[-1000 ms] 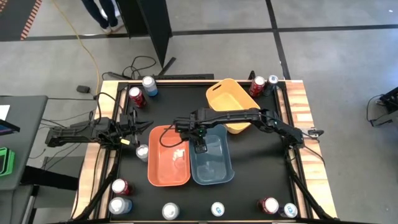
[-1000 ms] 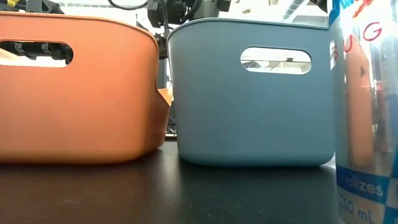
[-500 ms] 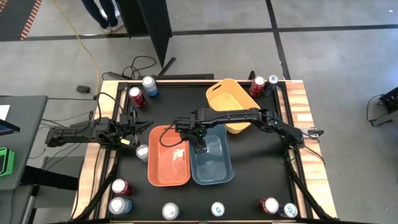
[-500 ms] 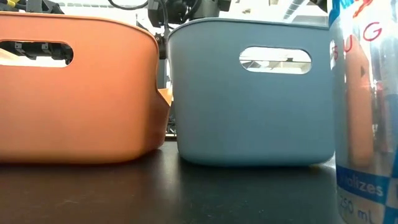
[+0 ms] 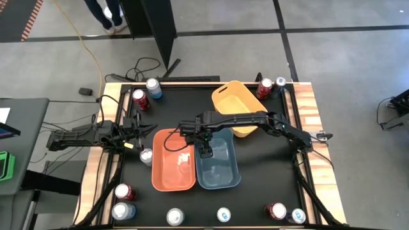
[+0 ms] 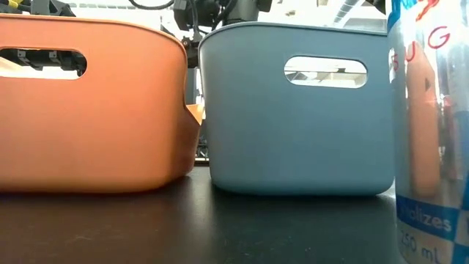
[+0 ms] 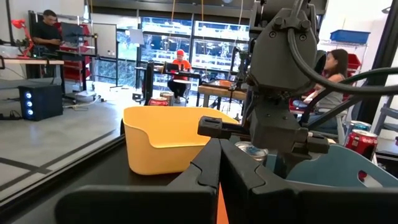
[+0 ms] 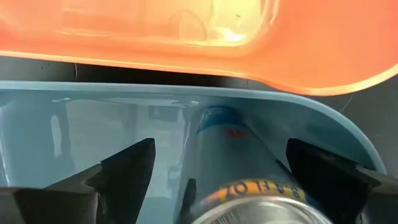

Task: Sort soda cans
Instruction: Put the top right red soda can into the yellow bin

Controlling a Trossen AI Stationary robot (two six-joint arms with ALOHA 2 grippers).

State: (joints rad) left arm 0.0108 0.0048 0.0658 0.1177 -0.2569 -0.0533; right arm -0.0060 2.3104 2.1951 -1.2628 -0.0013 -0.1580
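While the left arm is sitting parked over at the table's 9 o'clock edge, its left end effector (image 5: 131, 135) is staying out of the action with the fingers (image 7: 205, 168) pressed flat together, nothing between them. A silver can (image 5: 146, 156) is standing just beside it, right off the orange bin (image 5: 160, 176).

Moving toward the middle, the orange bin and the blue bin (image 5: 231, 177) are sitting side by side, walls touching. The right end effector (image 5: 206, 152) is hanging over the 12 o'clock end of the blue bin with its fingers (image 8: 124, 171) spread wide. Between them, down inside the bin, a blue can (image 8: 239, 168) is standing against the bin wall, and neither finger is touching it.

The yellow bin (image 5: 225, 96) is sitting at about 1 o'clock from the blue one, tilted a bit.

The rest of the soda cans are standing around the rim of the table: two at the 11 o'clock corner (image 5: 146, 93), two at the 1 o'clock corner (image 5: 271, 85), and a loose row along the 6 o'clock edge (image 5: 223, 214) from corner to corner.
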